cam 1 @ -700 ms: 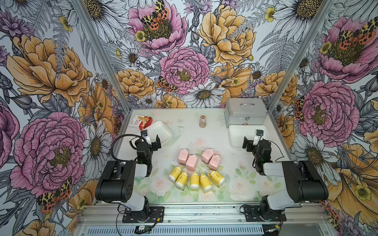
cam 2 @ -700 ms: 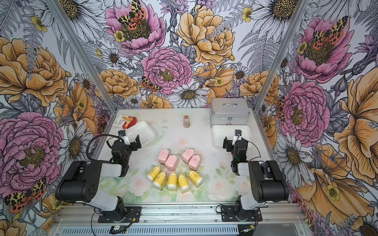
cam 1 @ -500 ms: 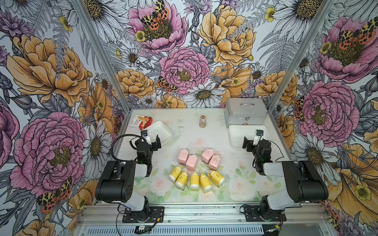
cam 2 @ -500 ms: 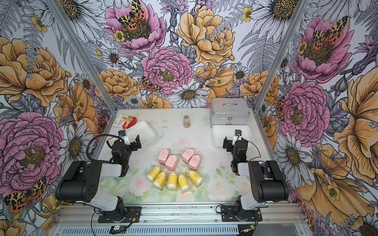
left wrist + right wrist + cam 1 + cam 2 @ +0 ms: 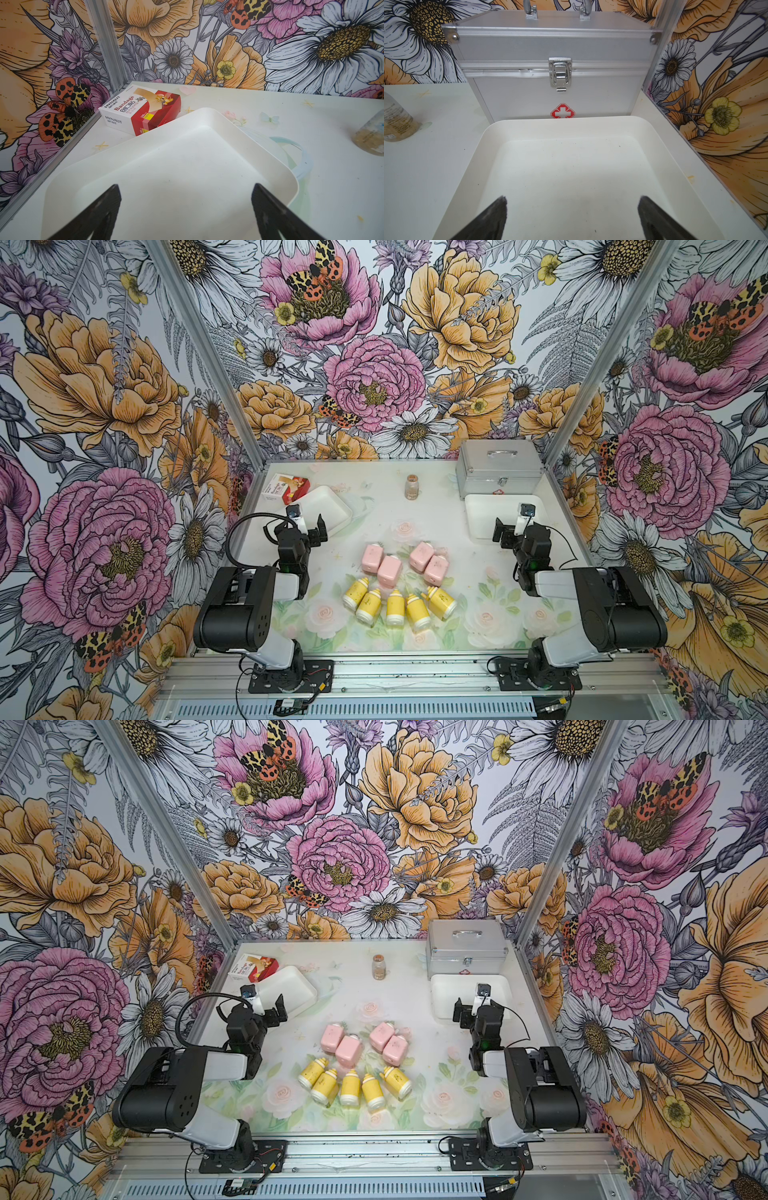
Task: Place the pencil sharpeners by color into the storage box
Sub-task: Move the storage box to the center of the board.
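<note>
Two arms sit folded low at the near rail, your view from above. Each has its elbow back over its base, forearm running forward along the table, wrist level and pointing at the far wall.

Five yellow pencil sharpeners lie on their sides in a fanned row between the two arms, nearest to the rail, necks pointing away from it. Just behind them are four pink pencil sharpeners in two pairs. Each pair is touching or nearly so, with a gap between the pairs. None is in a tray, and no gripper touches any.

Left gripper hangs over the near corner of the left white tray, which sits skewed on the table. The jaws stand wide apart with nothing between them; the left wrist view shows only tray floor in the gap.

Right gripper hovers over the near edge of the right white tray, which is squared to the table. It is spread just as wide and holds nothing, as the right wrist view confirms.

Farther back, a Hynaut bandage box lies just behind the left tray in the far left corner. A small clear jar with brownish fill stands upright mid-table. A closed aluminium first-aid case with its latch down sits right behind the right tray against the far right corner.
</note>
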Tool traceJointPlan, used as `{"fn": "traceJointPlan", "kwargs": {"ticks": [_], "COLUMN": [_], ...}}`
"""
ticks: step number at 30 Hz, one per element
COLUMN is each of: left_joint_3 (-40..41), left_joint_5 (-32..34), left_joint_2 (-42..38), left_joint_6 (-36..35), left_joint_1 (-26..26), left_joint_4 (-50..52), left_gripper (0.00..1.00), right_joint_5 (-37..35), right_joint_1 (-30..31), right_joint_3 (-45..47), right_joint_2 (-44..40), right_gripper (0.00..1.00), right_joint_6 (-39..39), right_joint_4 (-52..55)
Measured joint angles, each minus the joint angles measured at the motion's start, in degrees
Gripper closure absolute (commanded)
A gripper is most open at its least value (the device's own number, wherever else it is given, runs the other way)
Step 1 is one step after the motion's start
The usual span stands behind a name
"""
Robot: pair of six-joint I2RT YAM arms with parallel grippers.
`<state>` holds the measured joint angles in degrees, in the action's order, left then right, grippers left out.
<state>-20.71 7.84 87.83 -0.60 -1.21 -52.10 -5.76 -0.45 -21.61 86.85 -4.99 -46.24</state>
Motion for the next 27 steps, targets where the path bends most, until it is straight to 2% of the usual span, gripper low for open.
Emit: {"fn": "traceJointPlan", "kwargs": {"ticks": [7,14,18,22,25,27], "left_joint_3": [-0.46,-8.87,-17.18,-27.43,-33.03,-35.04], "left_joint_5": [-0.13,2.21,5.66,7.15,3.23,0.37], "left_joint_2": [-0.13,-7.41,-12.22,-14.56,-14.58,-14.53], "left_joint_6": [-0.04,-0.87,0.98,10.1,16.48,19.02], "left_joint_1": [0.0,-1.66,-3.56,-2.58,1.14,3.06], "left_joint_4": [1.51,17.44,29.73,46.21,54.77,59.08], "left_gripper": [0.01,0.01,0.01,0.01,0.01,0.01], "right_joint_5": [0.0,0.02,-0.96,-5.68,-11.47,-11.85], "right_joint_1": [0.0,0.0,0.0,0.0,-0.22,-1.22], "right_joint_3": [0.0,-0.24,-9.18,-24.02,-30.49,-33.66], "right_joint_2": [0.0,-0.02,-0.79,-1.95,-4.44,-5.42], "right_gripper": [0.0,0.0,0.0,0.0,0.0,0.0], "right_joint_6": [0.0,0.02,-0.07,-3.89,-11.69,-15.41], "right_joint_4": [0.0,0.66,14.91,31.56,42.86,50.47]}}
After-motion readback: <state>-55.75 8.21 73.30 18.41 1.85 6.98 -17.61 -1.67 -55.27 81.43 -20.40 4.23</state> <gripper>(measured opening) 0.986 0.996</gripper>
